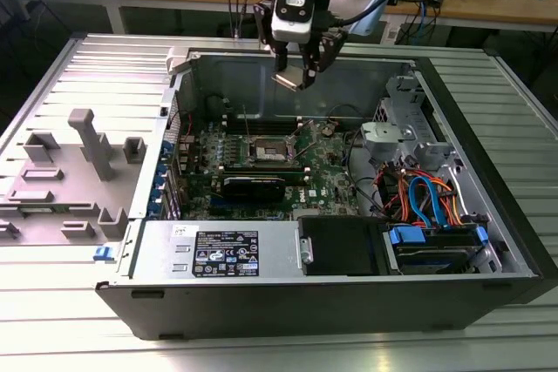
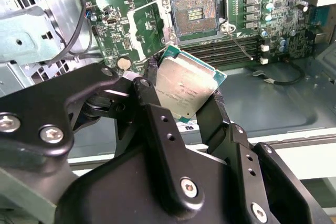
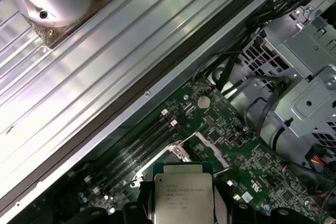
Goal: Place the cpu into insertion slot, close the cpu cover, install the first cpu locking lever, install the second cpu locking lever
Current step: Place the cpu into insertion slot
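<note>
Ext. view: gripper (image 1: 299,71) hung above the open case, clamped on the cpu (image 1: 287,81), insertion slot (image 1: 270,154) well below it; 2nd wrist view: cpu tilted between fingers, bare slot just beyond; 1st wrist view: cpu near the slot.

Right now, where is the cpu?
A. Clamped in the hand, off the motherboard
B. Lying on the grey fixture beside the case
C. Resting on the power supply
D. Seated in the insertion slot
A: in the second wrist view the hand grips the cpu by its edges, while the insertion slot lies bare, its contact field exposed.
</note>
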{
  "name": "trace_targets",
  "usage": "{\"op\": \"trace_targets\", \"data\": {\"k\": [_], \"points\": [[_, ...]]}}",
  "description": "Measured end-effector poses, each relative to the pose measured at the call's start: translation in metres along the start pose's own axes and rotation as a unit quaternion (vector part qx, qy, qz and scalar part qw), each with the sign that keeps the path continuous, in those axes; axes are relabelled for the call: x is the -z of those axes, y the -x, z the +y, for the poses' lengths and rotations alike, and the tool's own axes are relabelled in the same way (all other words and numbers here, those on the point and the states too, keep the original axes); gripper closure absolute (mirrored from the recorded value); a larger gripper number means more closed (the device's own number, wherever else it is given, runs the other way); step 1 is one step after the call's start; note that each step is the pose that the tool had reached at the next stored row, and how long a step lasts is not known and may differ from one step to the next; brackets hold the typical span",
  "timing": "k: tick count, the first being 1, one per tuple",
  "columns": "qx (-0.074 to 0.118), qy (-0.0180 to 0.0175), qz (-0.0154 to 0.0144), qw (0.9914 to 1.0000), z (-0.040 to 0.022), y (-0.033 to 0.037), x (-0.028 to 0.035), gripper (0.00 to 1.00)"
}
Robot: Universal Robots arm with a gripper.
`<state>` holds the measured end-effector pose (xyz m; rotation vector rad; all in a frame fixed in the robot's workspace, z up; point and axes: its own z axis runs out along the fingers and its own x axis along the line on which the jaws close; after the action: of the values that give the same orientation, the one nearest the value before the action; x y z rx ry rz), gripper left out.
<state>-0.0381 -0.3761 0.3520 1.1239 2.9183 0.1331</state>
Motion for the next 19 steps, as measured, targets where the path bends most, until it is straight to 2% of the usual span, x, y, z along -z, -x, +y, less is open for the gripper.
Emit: {"op": "trace_targets", "data": {"k": [3,6,19], "points": [[-0.027,0.0003,-0.0025,0.99962,0.0000,0.0001,-0.0004,0.45],[-0.057,0.0004,-0.0053,0.99838,-0.0002,0.0001,-0.0023,0.45],[-0.058,0.0005,-0.0054,0.99827,-0.0003,0.0001,-0.0030,0.45]]}}
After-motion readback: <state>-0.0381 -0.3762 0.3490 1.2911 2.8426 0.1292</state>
